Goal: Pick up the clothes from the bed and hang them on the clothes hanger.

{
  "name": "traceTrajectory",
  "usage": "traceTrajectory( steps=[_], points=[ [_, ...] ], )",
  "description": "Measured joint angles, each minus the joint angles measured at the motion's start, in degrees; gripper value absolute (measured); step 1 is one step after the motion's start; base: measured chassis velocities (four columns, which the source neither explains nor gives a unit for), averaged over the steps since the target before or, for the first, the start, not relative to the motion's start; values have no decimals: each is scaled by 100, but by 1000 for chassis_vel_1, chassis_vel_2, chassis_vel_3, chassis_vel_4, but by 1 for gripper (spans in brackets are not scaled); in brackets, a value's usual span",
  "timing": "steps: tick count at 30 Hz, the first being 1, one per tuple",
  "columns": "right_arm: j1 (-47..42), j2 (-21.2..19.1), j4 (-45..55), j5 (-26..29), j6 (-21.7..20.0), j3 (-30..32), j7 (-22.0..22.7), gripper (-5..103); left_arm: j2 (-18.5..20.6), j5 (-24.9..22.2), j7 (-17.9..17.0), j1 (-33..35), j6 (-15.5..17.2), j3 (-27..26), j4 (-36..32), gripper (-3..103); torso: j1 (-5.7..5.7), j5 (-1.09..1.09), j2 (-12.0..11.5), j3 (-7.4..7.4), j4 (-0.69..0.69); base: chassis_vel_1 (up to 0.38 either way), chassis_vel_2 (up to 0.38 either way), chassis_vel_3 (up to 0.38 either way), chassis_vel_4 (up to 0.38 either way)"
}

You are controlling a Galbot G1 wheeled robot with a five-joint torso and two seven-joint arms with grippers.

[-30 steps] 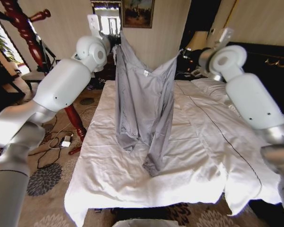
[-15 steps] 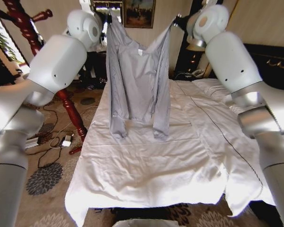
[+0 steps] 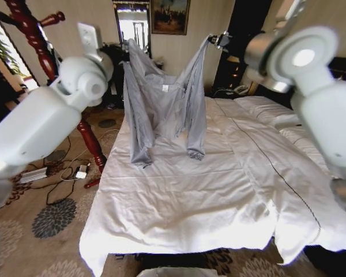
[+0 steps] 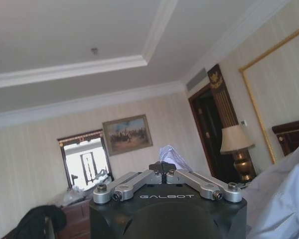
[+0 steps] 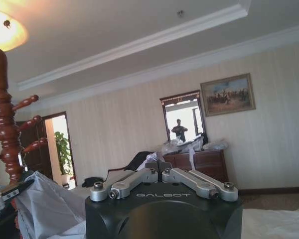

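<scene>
The clothes [image 3: 164, 101], a light grey jacket, hang spread between my two raised grippers over the far half of the bed [image 3: 179, 202]. Both sleeve ends rest on the white sheet. My left gripper [image 3: 127, 51] is shut on one shoulder, and in the left wrist view its closed fingertips [image 4: 162, 167] pinch a tuft of the fabric. My right gripper [image 3: 214, 40] is shut on the other shoulder, with its jaws closed [image 5: 159, 167]. The clothes hanger [image 3: 29, 29], a red-brown wooden coat stand, rises at the bed's left; its pegs [image 5: 2, 114] stand to the left of the jacket [image 5: 45, 204].
A power strip and cables [image 3: 75, 172] lie on the patterned carpet by the stand's foot. A black garment [image 4: 35, 219] is draped over furniture by the far wall. White pillows [image 3: 271, 112] lie at the bed's right, with a lamp [image 4: 236, 142] beyond.
Both arms carried the jacket farther from me. Since half a second ago the grippers have dropped slightly and the collar sags lower between them.
</scene>
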Motion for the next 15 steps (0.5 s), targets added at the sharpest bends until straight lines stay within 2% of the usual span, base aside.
traceTrajectory(
  steps=[1,2,3,4,5,6,7,8,11,12,15],
  points=[
    [-177,-180,200,119,0,231,24,0,167,-58,-4,113,38,-170,-212,0,0,1,0,0,-1,0,0,0,0],
    [-623,-602,609,356,0,806,51,0,495,-176,13,377,88,-576,-600,0,0,2,0,0,-2,0,0,0,0],
    [-623,-602,609,356,0,806,51,0,495,-176,13,377,88,-576,-600,0,0,2,0,0,-2,0,0,0,0],
    [-913,-894,859,470,18,1185,57,0,804,-283,85,648,132,-1020,-922,0,0,2,0,0,3,0,0,0,0],
    [-1052,-1064,978,544,43,1411,59,0,985,-329,171,798,145,-1241,-1100,0,-1,0,0,0,5,0,0,0,0],
    [-1296,-1457,1221,871,98,2009,105,0,1433,-392,427,1104,121,-1713,-1485,0,-2,-8,1,-1,11,0,0,0,0],
    [-1296,-1457,1221,871,98,2009,105,0,1433,-392,427,1104,121,-1713,-1485,0,-2,-8,1,-1,11,0,0,0,0],
    [-1357,-1659,1324,1136,121,2341,147,0,1737,-472,577,1199,54,-1947,-1683,0,-3,-8,1,-2,12,0,0,0,0],
    [-1366,-2213,1445,1919,135,3213,179,0,2183,-1030,715,927,-46,-2129,-2016,0,-2,-5,1,0,9,0,0,0,0],
    [-1366,-2213,1445,1919,135,3213,179,0,2183,-1030,715,927,-46,-2129,-2016,0,-2,-5,1,0,9,0,0,0,0],
    [-1407,-2807,1537,2869,61,4090,212,0,2389,-1870,645,193,-51,-2154,-2242,0,2,0,1,2,0,0,0,0,0]
  ],
)
